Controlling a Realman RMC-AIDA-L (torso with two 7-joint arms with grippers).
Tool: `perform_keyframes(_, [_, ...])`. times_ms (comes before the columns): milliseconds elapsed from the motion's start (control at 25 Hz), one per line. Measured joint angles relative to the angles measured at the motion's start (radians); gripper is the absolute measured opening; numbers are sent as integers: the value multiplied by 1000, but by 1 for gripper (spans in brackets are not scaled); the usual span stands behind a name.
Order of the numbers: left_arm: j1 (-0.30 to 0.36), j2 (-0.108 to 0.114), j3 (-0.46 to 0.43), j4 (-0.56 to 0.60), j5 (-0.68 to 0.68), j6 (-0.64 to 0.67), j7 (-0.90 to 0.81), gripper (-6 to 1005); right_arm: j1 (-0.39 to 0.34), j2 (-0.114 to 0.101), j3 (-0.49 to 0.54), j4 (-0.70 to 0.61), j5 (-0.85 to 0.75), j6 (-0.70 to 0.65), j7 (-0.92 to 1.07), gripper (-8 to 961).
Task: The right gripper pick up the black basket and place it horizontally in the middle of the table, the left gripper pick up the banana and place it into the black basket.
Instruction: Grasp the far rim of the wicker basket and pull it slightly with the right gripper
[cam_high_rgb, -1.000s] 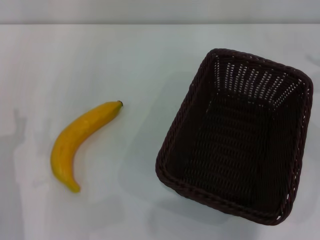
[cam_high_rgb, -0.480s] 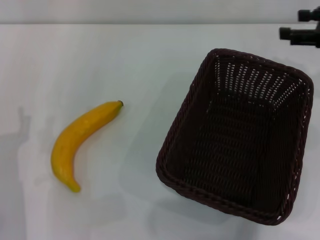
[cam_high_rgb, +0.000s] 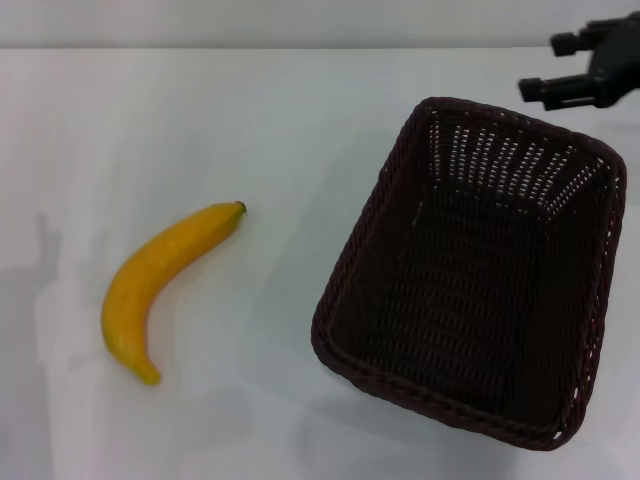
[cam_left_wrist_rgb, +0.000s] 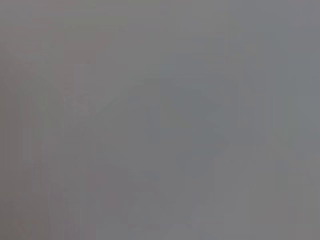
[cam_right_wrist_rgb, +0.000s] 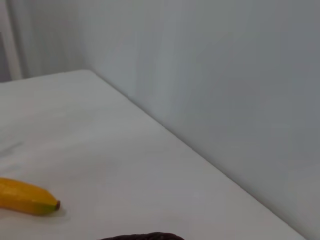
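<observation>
The black basket (cam_high_rgb: 475, 275) sits on the right side of the white table (cam_high_rgb: 250, 110), skewed, with its long side running away from me; it holds nothing. A yellow banana (cam_high_rgb: 155, 275) lies on the left, stem end toward the basket. My right gripper (cam_high_rgb: 548, 66) hangs at the top right, just beyond the basket's far rim, open with nothing between its fingers. The right wrist view catches the banana's stem end (cam_right_wrist_rgb: 30, 199) and a sliver of the basket's rim (cam_right_wrist_rgb: 145, 236). My left gripper is out of view, and its wrist view shows only plain grey.
A grey wall (cam_right_wrist_rgb: 225, 75) rises behind the table's far edge (cam_high_rgb: 300, 47). Bare tabletop stretches between the banana and the basket.
The right gripper has entered at the top right and moved leftward toward the basket's far rim. Banana and basket have not moved.
</observation>
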Motion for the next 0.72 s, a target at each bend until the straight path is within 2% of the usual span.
perform_keyframes(80, [0, 0, 0, 0, 1, 1, 0, 889, 0, 0, 0, 0, 0, 0, 0, 737])
perform_keyframes(200, [0, -1, 0, 0, 1, 0, -4, 889, 78, 20, -18, 7, -146, -5, 39, 737])
perform_keyframes(400, [3, -1, 0, -4, 1, 0, -7, 889, 122, 36, -35, 8, -228, -22, 60, 737])
perform_keyframes(720, [0, -1, 0, -8, -4, 0, -9, 890, 157, 34, -51, 31, -285, -42, 105, 736])
